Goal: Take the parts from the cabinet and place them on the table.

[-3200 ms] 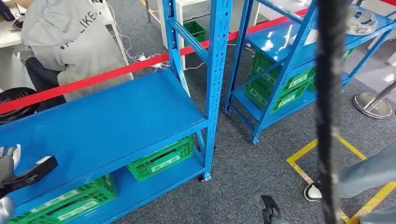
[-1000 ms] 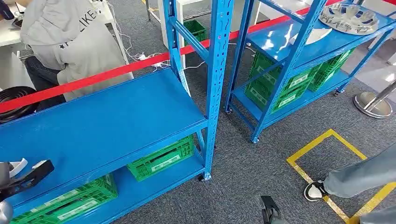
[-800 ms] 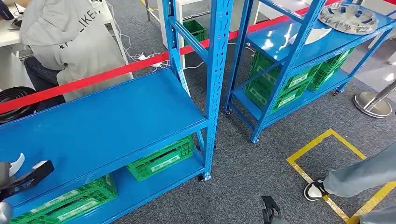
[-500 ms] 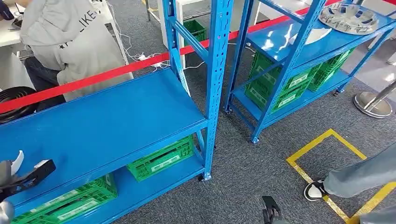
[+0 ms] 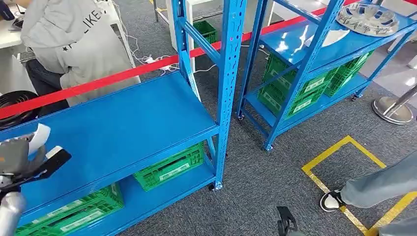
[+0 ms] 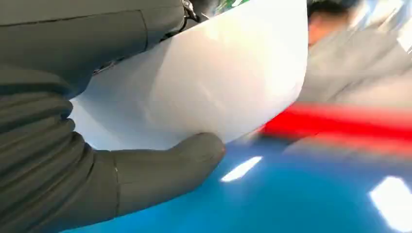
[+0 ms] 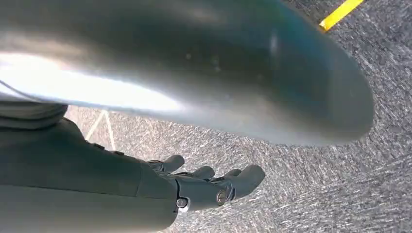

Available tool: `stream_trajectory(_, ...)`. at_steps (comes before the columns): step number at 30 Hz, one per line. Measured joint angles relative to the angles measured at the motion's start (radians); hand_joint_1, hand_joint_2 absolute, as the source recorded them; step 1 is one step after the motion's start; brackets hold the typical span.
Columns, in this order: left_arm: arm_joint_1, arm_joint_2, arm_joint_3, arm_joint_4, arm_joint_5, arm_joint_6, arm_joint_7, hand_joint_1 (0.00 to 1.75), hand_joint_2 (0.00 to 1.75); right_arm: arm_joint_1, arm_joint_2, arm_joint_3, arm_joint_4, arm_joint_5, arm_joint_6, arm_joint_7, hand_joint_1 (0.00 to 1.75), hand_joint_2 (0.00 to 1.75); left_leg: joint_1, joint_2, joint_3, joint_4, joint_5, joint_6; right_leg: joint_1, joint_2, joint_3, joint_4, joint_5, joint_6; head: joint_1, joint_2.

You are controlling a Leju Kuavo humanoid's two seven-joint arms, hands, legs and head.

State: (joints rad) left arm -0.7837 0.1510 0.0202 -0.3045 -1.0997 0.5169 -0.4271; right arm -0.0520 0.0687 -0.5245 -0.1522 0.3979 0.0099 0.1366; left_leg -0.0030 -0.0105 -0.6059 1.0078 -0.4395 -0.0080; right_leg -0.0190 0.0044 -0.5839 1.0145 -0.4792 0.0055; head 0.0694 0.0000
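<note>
My left hand [image 5: 17,160] is at the near left edge of the blue shelf [image 5: 123,128] and holds a white curved part [image 5: 38,136]; a black piece [image 5: 55,160] sticks out beside it. In the left wrist view the thumb [image 6: 160,165] presses under the white part [image 6: 218,82] and the fingers lie over it. A silver wheel cover [image 5: 367,18] lies on the upper shelf of the right rack [image 5: 314,49]. My right hand [image 5: 285,223] hangs low over the carpet; in the right wrist view its fingers [image 7: 214,184] are spread and hold nothing.
A person in a grey hoodie [image 5: 69,44] sits behind a red barrier tape [image 5: 98,83]. Green crates [image 5: 169,167] fill the lower shelves. A black ring [image 5: 14,105] lies at the far left. Another person's leg and shoe [image 5: 364,189] stand by yellow floor tape [image 5: 339,147].
My left hand has risen and moved a little right over the shelf edge, still holding the white part. A dark blurred bar that crossed the view 3.2 s ago is gone.
</note>
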Motion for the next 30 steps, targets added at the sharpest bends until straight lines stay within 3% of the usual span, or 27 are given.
stream_trajectory(3, -0.039, -0.043, 0.004, -0.059, 0.134, -0.005, -0.125, 1.75, 1.75, 0.000, 0.001, -0.012, 0.000, -0.004, 0.000, -0.012, 0.00, 0.00, 0.000, 0.000, 0.000, 0.000, 0.000, 0.000, -0.001, 0.000, 0.000, 0.000, 0.000, 0.001, 0.000, 0.000)
stream_trajectory(6, -0.049, -0.074, -0.023, -0.169, 0.345, -0.030, -0.183, 1.75, 1.75, 0.001, 0.002, -0.019, 0.000, -0.006, -0.003, -0.016, 0.00, 0.00, -0.001, 0.001, 0.000, 0.000, 0.000, 0.000, -0.001, 0.001, 0.000, 0.000, 0.000, 0.001, 0.000, 0.000)
stream_trajectory(11, -0.030, -0.092, -0.138, -0.388, 0.616, -0.038, -0.163, 1.75, 1.75, 0.001, 0.003, -0.042, 0.000, -0.011, -0.011, -0.015, 0.00, 0.00, -0.001, 0.001, 0.000, 0.000, 0.000, 0.000, 0.000, 0.000, 0.000, 0.000, 0.000, 0.001, 0.000, 0.000)
stream_trajectory(15, 0.006, -0.093, -0.223, -0.538, 0.714, -0.052, -0.124, 1.75, 1.75, 0.001, 0.004, -0.059, 0.000, -0.011, -0.012, -0.014, 0.00, 0.00, -0.001, 0.001, 0.000, 0.000, -0.001, 0.000, 0.000, 0.000, 0.000, 0.000, 0.000, 0.001, 0.000, 0.000)
stream_trajectory(21, 0.058, -0.093, -0.282, -0.685, 0.809, -0.118, -0.107, 1.75, 1.75, 0.002, 0.004, -0.069, 0.000, -0.003, -0.009, -0.016, 0.00, 0.00, -0.001, 0.001, 0.000, 0.000, -0.001, 0.000, 0.000, 0.000, 0.000, 0.000, 0.000, 0.001, 0.000, 0.000)
stream_trajectory(30, 0.131, -0.093, -0.291, -0.843, 0.898, -0.184, -0.112, 1.75, 1.75, 0.002, 0.006, -0.088, 0.000, -0.004, -0.009, -0.026, 0.00, 0.00, -0.005, 0.001, 0.000, 0.001, -0.002, 0.003, -0.005, 0.000, 0.000, -0.001, 0.000, 0.003, 0.000, 0.000)
